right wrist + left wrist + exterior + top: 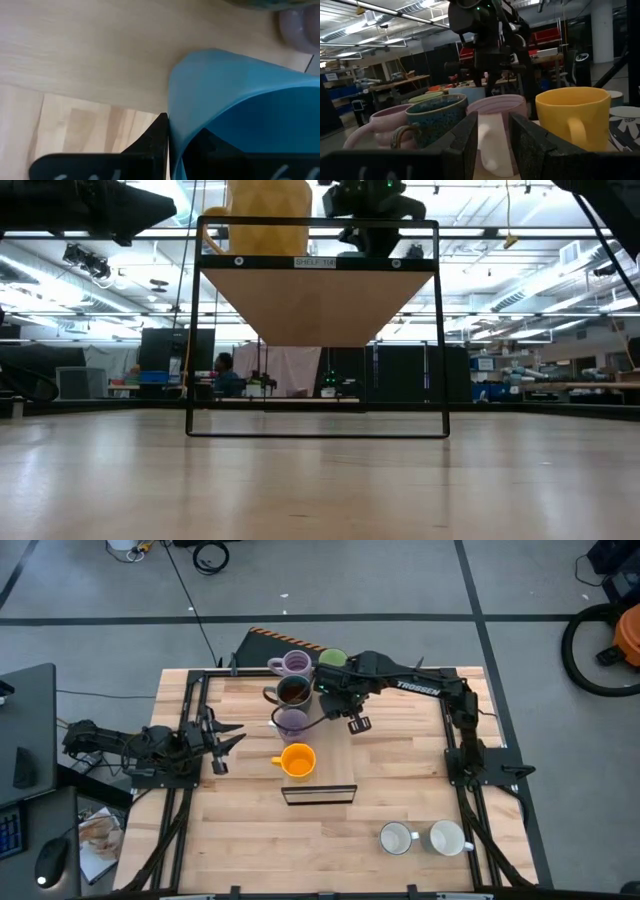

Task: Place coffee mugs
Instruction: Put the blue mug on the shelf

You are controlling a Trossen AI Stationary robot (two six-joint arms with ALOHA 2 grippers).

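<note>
A black-framed wooden shelf (330, 765) stands mid-table. On it stand a lilac mug (290, 664), a dark teal mug (292, 692), a second lilac mug (291, 721), an orange mug (297, 760) and a green mug (332, 658). My right gripper (336, 688) is over the shelf's far part, shut on the blue mug (240, 100), which the gripper hides in the high view. The blue mug also shows in the left wrist view (470, 93). My left gripper (224, 738) is mostly shut and empty, left of the shelf, pointing at the mugs. Two white mugs (397, 837) (447, 837) stand on the table, near right. My right gripper holds the blue mug by its wall at the rim (172, 125), one finger (210, 145) inside the mug and one finger (157, 137) outside. The fingers come from above, pointing down. The mug stays upright; whether its base rests on the shelf, I cannot tell.
The right arm (430, 688) reaches across the table's far side. The table frame's black rails (190, 720) run along the left and right edges. Bare wood lies at the table's near left and in front of the shelf.
</note>
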